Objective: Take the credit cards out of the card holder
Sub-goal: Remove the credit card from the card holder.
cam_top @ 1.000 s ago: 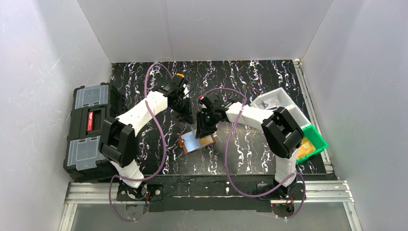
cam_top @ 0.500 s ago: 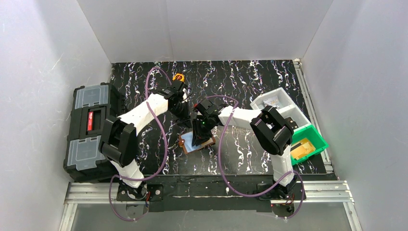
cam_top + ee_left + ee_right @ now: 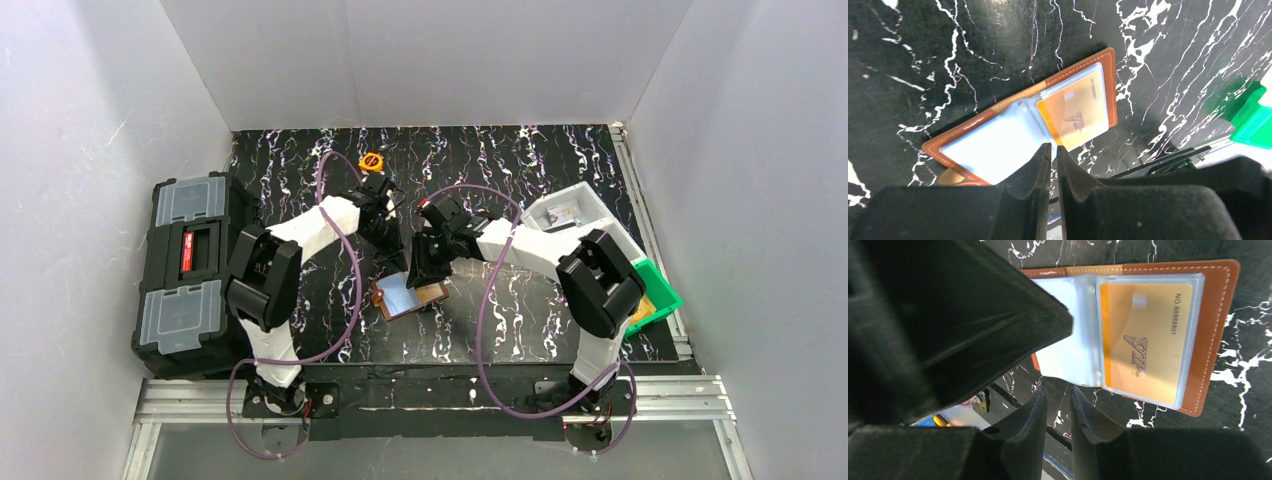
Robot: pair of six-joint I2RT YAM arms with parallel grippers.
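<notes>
The brown card holder [image 3: 408, 294] lies open on the black marbled table. In the right wrist view its right leaf [image 3: 1215, 340] holds an orange-tan credit card [image 3: 1148, 345] marked VIP inside a clear pocket. A pale blue-grey pocket leaf [image 3: 1070, 350] covers the left half, and I cannot tell whether a card sits in it. My left gripper [image 3: 1054, 149] hovers over the holder's far edge at the fold, shut on nothing. My right gripper [image 3: 1058, 392] stands just off the pocket leaf's edge, narrowly open and empty. The left gripper's black body hides the holder's left part in the right wrist view.
A black toolbox [image 3: 185, 265] with grey lids sits at the left table edge. A white bin [image 3: 580, 215] and a green bin [image 3: 650, 295] stand at the right. A small round orange object [image 3: 372, 160] lies at the back.
The left arm has swung in closer to the card holder. The right gripper shifted left over the holder, then back, and its jaws narrowed slightly. The holder has not moved.
</notes>
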